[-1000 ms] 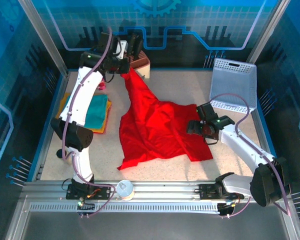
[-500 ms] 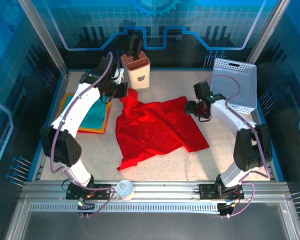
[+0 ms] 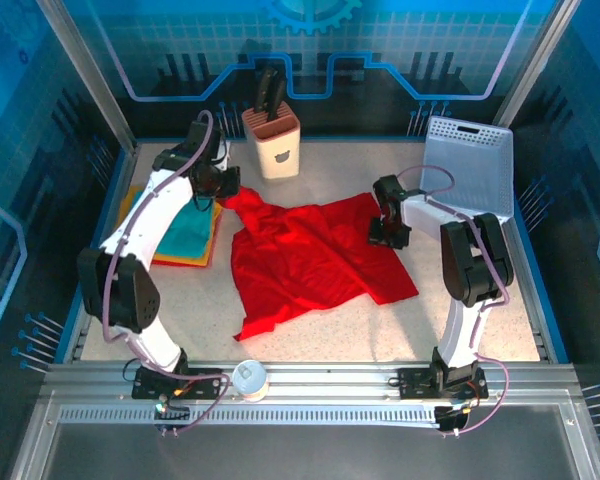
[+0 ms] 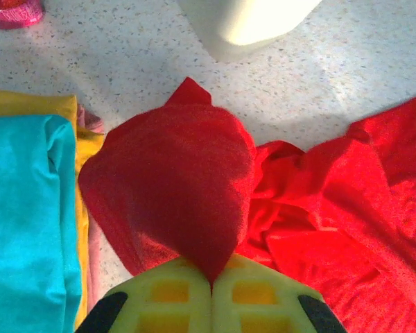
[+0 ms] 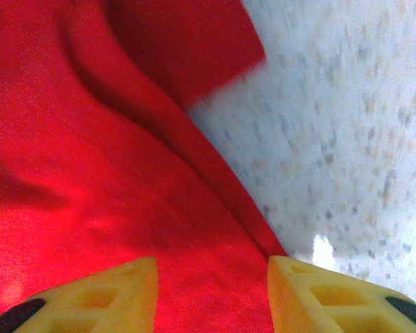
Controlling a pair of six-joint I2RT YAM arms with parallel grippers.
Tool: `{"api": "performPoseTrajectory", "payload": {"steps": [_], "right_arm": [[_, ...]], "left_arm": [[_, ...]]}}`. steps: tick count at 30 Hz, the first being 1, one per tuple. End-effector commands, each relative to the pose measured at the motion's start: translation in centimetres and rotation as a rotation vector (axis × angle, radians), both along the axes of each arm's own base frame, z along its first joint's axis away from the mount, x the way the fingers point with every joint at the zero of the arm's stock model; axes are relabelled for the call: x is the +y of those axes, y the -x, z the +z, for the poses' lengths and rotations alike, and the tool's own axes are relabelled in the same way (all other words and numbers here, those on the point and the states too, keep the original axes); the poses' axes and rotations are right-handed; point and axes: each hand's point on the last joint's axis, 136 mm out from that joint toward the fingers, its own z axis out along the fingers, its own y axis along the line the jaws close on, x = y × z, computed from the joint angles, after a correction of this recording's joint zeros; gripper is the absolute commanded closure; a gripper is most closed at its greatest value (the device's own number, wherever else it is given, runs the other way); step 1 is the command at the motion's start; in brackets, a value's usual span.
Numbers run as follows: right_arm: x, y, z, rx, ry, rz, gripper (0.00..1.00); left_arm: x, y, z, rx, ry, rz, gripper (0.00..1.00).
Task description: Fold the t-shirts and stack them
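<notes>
Lower now: soft, rumpled red t-shirt

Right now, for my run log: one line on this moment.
left tool shut on red t-shirt | right tool open over its edge | folded t-shirts stacked at left

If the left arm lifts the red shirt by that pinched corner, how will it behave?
Likely floppy: the red shirt lies wrinkled and bunches into a peak at the shut left gripper, so it should drape and trail rather than hold shape. Probably light, since a small corner pinch props that peak up.
</notes>
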Motion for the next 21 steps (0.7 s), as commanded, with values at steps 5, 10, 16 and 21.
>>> {"api": "performPoseTrajectory", "payload": {"steps": [5,10,16,21], "right_arm": [[-2.6,8.1,-1.2,0.121,0.036,-0.088,0.5],[-3.9,12.9,-0.7,0.141,0.04,-0.126,0.48],[-5.7,15.3,2.6,0.066,0.085,-0.141,0.43],[-5.4,12.7,6.4,-0.067,0.052,-0.119,0.26]], "left_arm": [[-1.3,-6.6,3.9,-0.137,0.044,-0.016,0.91],[-1.0,-7.6,1.7,-0.063,0.013,0.012,0.78],[-0.3,-5.7,-0.7,0.009,-0.017,0.021,0.47],[-0.4,-1.8,0.1,0.041,0.02,0.028,0.37]]}}
